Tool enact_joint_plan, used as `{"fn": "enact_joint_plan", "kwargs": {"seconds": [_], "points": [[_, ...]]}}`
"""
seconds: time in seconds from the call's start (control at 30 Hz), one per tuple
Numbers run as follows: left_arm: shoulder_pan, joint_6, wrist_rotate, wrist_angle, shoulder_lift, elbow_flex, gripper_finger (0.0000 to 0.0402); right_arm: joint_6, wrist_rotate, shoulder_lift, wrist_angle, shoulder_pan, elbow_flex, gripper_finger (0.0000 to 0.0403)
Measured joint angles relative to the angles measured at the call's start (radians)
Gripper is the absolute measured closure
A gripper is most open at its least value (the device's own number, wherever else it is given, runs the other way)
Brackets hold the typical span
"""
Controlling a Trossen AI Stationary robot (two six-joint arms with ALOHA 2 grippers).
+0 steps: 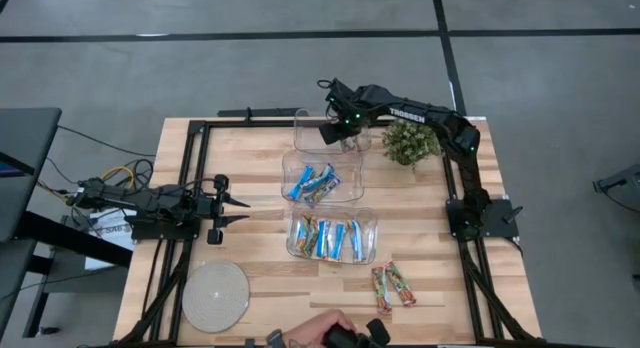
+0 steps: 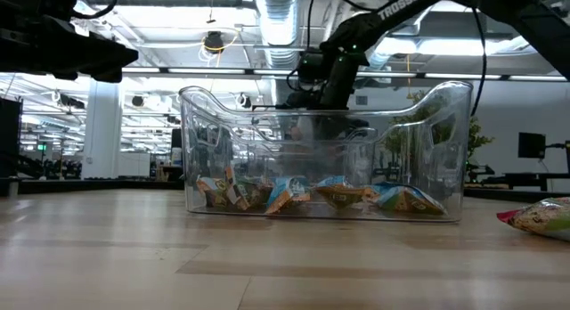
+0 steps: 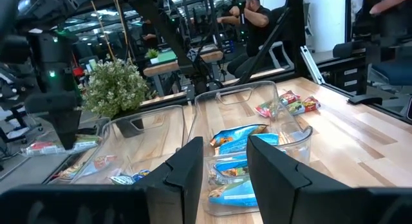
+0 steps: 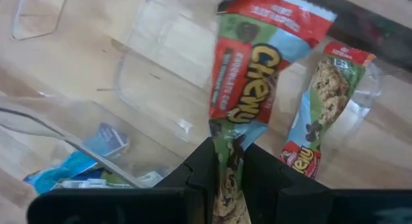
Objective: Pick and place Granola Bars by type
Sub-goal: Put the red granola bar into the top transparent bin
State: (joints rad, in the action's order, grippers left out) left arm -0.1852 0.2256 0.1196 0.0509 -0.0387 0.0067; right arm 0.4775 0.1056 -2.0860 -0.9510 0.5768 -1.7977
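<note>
Over far bin (image 4: 154, 50), bar (image 4: 257, 63) in right end effector (image 4: 230, 161)

I can read "Chewy" in yellow letters on the red-and-green granola bar (image 4: 248, 82) pinched in my right pincer (image 4: 230, 163) — its smaller print is illegible. "TROSSEN" is printed in white on the right arm (image 1: 408, 114) — nothing else is legible.

1. The place was a robotics lab or open industrial workspace
2. A wooden table (image 1: 260, 278) stood on a smooth grey floor, with dark robot arms (image 1: 420, 116) mounted on a black frame
3. Exposed ceiling ducts (image 2: 276, 20) and strip lighting ran overhead
4. Beyond the table sat a seated person (image 3: 257, 24) among further desks and office chairs
</note>
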Motion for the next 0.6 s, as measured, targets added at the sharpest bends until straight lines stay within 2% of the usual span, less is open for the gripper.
{"fn": "enact_joint_plan", "kwargs": {"seconds": [0.6], "points": [[0.000,0.000,0.000,0.000,0.000,0.000,0.0287,0.046,-0.002,0.001,0.009,0.026,0.000,0.0349]]}}
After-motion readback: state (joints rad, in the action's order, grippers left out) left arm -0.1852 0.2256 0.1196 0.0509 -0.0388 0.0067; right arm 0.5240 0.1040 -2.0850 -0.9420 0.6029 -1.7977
